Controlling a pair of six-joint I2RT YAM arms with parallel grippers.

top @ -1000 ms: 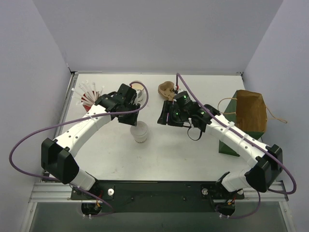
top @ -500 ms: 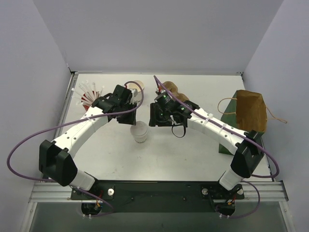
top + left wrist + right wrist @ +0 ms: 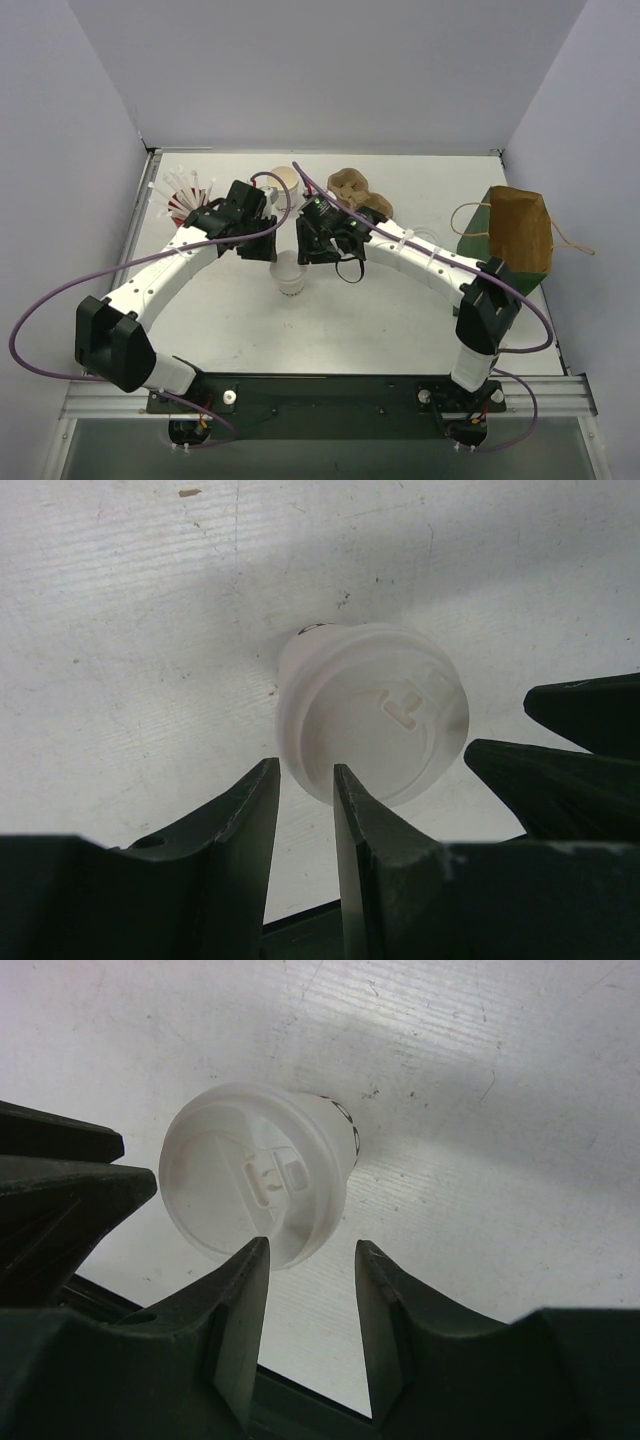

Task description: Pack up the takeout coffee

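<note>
Both left claw (image 3: 305, 770) and right claw (image 3: 312, 1245) overhang the takeout coffee (image 3: 290, 272).

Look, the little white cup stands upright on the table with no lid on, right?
Not quite. The little white cup does stand upright on the table, but its round white lid is on; the left wrist view shows it seated on top.

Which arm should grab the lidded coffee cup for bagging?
Probably the right. The left gripper and right gripper both hover part-open at the lidded coffee cup, neither gripping it, but the paper bag stands on the right arm's side.
</note>
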